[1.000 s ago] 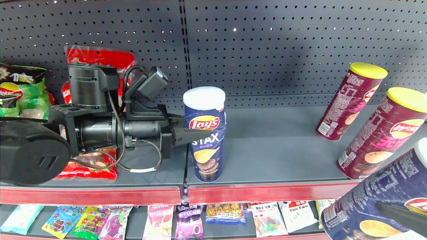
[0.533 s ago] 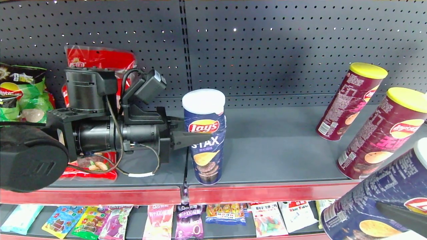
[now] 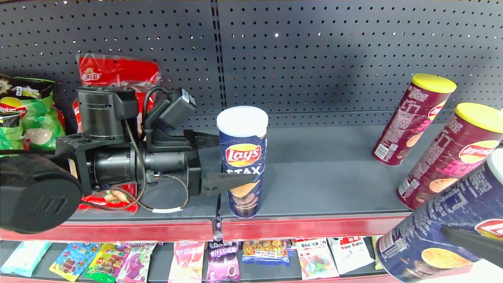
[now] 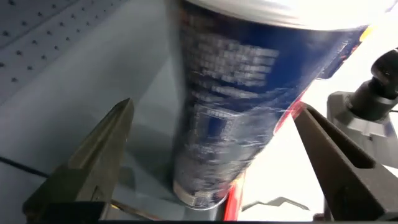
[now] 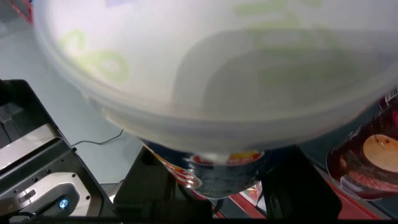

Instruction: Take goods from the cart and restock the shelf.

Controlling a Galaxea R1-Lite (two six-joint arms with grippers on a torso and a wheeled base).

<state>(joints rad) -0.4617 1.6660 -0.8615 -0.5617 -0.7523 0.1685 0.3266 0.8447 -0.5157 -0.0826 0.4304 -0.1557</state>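
Note:
A blue chip can (image 3: pixel 243 161) with a white lid stands upright near the front edge of the grey shelf (image 3: pixel 326 173). My left gripper (image 3: pixel 232 159) is open around its middle, one finger behind it and one in front. In the left wrist view both fingers (image 4: pixel 102 155) stand clear of the blue can (image 4: pixel 236 112). At the lower right, my right gripper (image 3: pixel 471 243) is shut on a second blue chip can (image 3: pixel 440 228), held tilted in front of the shelf. That can's white lid (image 5: pixel 217 68) looms large in the right wrist view.
Two maroon cans with yellow lids (image 3: pixel 412 118) (image 3: pixel 452 157) lean at the shelf's right end. A red snack bag (image 3: pixel 114 70) and a green one (image 3: pixel 27 110) stand behind my left arm. Bare shelf lies between the blue can and the maroon cans. Candy packets (image 3: pixel 188 259) fill the lower shelf.
My left gripper's fingers have spread apart and let go of the blue can, which now stands on the shelf. The can in my right gripper has shifted slightly.

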